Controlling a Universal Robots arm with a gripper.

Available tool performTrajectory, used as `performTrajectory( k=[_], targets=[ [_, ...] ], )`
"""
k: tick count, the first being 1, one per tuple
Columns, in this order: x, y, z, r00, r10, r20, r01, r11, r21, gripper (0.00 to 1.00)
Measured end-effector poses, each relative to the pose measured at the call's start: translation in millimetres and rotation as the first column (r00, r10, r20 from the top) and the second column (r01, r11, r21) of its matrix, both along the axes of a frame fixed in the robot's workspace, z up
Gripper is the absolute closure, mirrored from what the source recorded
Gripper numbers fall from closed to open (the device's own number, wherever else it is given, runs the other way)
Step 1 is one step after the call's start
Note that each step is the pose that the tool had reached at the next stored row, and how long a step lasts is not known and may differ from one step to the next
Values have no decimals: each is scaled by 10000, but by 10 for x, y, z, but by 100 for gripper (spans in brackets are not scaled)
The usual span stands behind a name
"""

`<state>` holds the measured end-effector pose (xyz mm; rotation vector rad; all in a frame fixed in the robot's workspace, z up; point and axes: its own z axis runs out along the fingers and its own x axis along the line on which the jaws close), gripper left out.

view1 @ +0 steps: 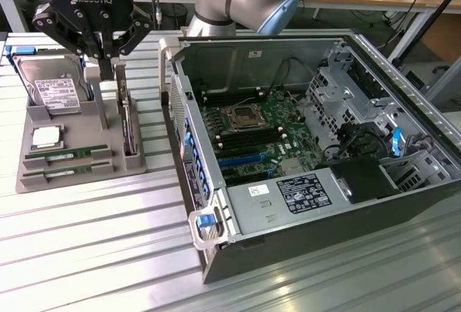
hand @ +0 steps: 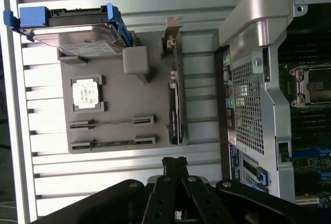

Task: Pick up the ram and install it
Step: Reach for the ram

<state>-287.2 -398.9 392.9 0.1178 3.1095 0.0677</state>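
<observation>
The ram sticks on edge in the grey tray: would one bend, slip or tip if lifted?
Probably stiff: each ram stick is a flat circuit board, yet thin enough to crack if twisted. Likely light for its length. Held on edge by end slots of the grey tray, it would probably topple without them.

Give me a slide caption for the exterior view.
Shut black gripper hovers over a grey parts tray holding two thin green ram sticks, beside an open black computer case.
</observation>
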Motion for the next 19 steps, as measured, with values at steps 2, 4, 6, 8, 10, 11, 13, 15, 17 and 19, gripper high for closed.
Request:
performTrajectory(
  k=[2, 4, 6, 8, 10, 11, 13, 15, 17, 19],
  targets=[
    [-59, 0, -1, 10000, 0, 0, 0, 10000, 0, 89],
    [-143, 0, -1, 10000, 0, 0, 0, 10000, 0, 89],
    [-208, 0, -1, 10000, 1, 0, -1, 10000, -1, 89],
    [-281, 0, -2, 10000, 0, 0, 0, 10000, 0, 89],
    [-337, 0, -2, 10000, 0, 0, 0, 10000, -1, 89],
    [-363, 0, -2, 10000, 0, 0, 0, 10000, 0, 89],
    [-398, 0, -2, 10000, 1, 1, -1, 10000, 0, 89],
    [-401, 0, -2, 10000, 0, 0, 0, 10000, 0, 89],
    [-401, 0, -2, 10000, 0, 0, 0, 10000, 0, 89],
    [-401, 0, -2, 10000, 0, 0, 0, 10000, 0, 89]
  ],
)
